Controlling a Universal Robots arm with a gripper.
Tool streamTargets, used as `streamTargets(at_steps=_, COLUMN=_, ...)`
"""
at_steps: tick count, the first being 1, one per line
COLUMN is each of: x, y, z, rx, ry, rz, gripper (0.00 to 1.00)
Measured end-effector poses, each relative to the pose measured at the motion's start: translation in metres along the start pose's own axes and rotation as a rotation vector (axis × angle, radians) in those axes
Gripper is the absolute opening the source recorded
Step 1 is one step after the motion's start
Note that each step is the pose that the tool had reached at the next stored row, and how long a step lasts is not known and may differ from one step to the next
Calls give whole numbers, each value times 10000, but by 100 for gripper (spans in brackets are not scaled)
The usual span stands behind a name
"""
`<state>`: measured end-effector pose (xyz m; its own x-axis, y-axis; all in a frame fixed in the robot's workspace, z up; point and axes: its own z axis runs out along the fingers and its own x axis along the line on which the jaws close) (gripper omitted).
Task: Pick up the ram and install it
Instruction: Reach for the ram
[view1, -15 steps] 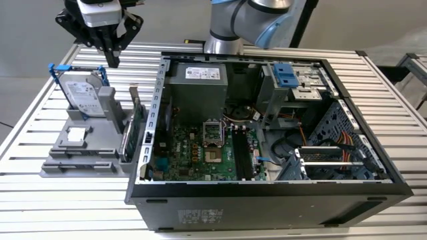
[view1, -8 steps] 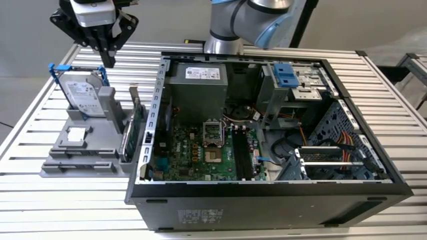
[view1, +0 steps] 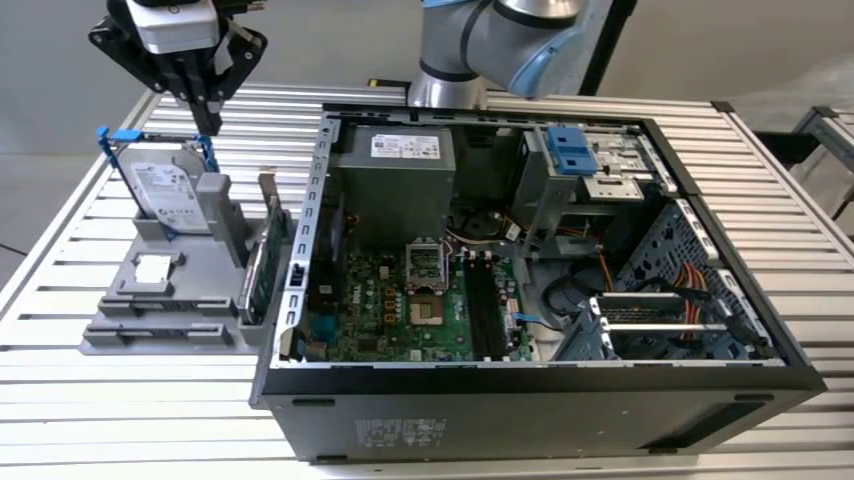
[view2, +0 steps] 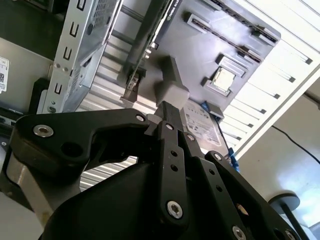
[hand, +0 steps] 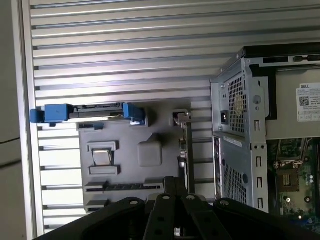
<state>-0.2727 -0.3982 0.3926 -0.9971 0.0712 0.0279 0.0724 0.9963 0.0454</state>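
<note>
Ram (hand: 125, 186) in grey holder (view1: 187, 292), claw (view1: 207, 124) overhead

Exterior view off-arm, high, angled down over whole open case (view1: 534, 425) and grey holder (view1: 174, 330) on slatted table (view1: 134, 415); first wrist view straight down from well above; second wrist view close, oblique past gripper (view2: 167, 114); all three share holder.

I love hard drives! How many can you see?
1. The grey hard drive in a blue frame stands upright in the grey plastic holder at the exterior view's left, beside the open black computer case. Others may hide inside it.
</note>
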Motion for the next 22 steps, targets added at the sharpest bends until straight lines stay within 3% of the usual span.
streamTargets(at_steps=22, x=229, y=-17, z=6, rx=8, ry=114, rz=5, gripper=0)
